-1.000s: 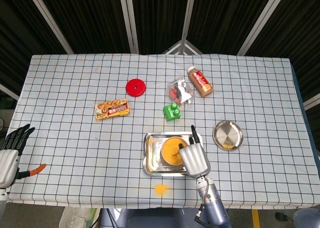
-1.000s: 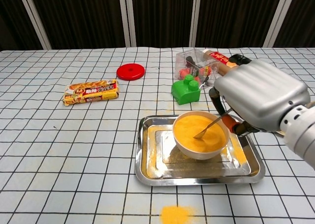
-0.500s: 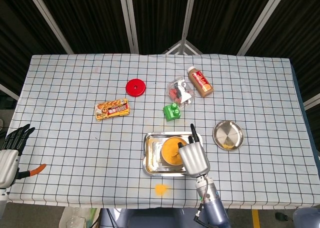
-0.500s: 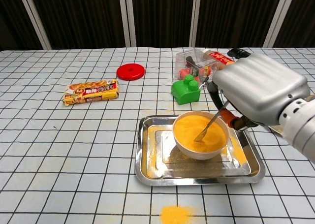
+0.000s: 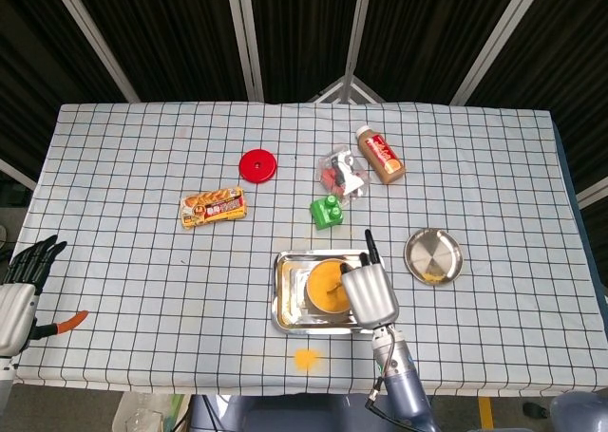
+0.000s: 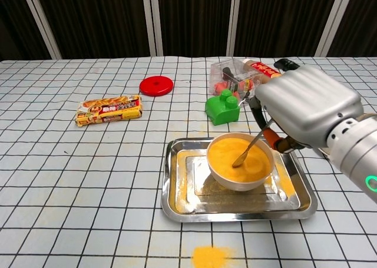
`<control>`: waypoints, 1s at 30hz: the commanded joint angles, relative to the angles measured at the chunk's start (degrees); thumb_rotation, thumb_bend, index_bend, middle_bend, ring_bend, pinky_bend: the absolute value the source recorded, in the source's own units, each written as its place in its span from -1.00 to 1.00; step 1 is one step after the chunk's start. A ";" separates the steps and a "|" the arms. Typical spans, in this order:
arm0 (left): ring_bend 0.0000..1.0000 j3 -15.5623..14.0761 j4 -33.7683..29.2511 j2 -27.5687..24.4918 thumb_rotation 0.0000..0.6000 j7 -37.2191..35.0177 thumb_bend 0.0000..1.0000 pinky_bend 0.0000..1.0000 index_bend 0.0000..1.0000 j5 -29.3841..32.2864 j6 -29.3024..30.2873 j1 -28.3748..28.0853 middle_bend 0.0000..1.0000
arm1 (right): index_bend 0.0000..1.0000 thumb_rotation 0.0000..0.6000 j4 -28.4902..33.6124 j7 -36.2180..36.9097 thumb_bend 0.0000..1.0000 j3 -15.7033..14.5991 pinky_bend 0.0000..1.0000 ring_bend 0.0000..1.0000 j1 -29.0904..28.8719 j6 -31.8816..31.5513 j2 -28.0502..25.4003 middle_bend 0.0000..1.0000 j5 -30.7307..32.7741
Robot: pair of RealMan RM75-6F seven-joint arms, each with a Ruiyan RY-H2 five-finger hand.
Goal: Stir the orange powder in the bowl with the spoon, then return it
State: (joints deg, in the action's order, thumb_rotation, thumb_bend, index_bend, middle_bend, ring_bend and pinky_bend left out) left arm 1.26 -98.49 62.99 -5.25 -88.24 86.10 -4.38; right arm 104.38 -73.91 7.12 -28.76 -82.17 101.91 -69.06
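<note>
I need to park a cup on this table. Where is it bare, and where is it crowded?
Bare cloth lies left of the steel tray, below the snack packet, and along the far right beyond the small steel dish. It is crowded around the green block, clear box and bottle.

Bright, even light falls from overhead onto the checked counter [image 5: 142, 166], while the room behind it stays almost black in both views. Shadows are short and soft, pooling close under the steel tray [image 6: 177, 209] and the bowl [image 6: 240, 178]. The tray's rim and the round metal dish [image 5: 433, 255] throw back pale glare. The right hand [image 6: 309, 106], close to the chest camera, looks oversized, with a soft sheen on its silver shell. Both views are sharp, with no motion blur.
</note>
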 commanded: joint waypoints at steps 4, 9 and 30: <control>-1.00 0.05 -0.08 -0.04 1.00 -0.19 -1.00 -1.00 -0.95 0.17 -0.14 -0.05 -1.00 | 0.82 1.00 -1.36 1.53 0.52 1.55 -1.00 -0.18 -0.60 0.00 0.71 0.56 0.11; -1.00 0.06 -0.07 -0.06 1.00 -0.27 -1.00 -1.00 -0.95 0.21 -0.22 -0.08 -1.00 | 0.82 1.00 -1.79 2.16 0.52 1.85 -1.00 -0.18 -0.96 0.21 1.00 0.56 -0.02; -1.00 -0.09 -0.14 0.10 1.00 0.25 -1.00 -1.00 -0.95 -0.01 -0.01 0.05 -1.00 | 0.82 1.00 4.78 0.28 0.52 -4.37 -1.00 -0.18 1.84 -2.03 -4.42 0.57 -3.17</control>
State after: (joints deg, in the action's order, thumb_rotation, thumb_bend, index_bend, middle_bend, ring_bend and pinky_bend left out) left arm 1.17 -98.63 63.10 -5.01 -88.26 86.08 -4.33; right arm 109.19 -73.65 2.83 -27.01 -84.18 97.56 -72.29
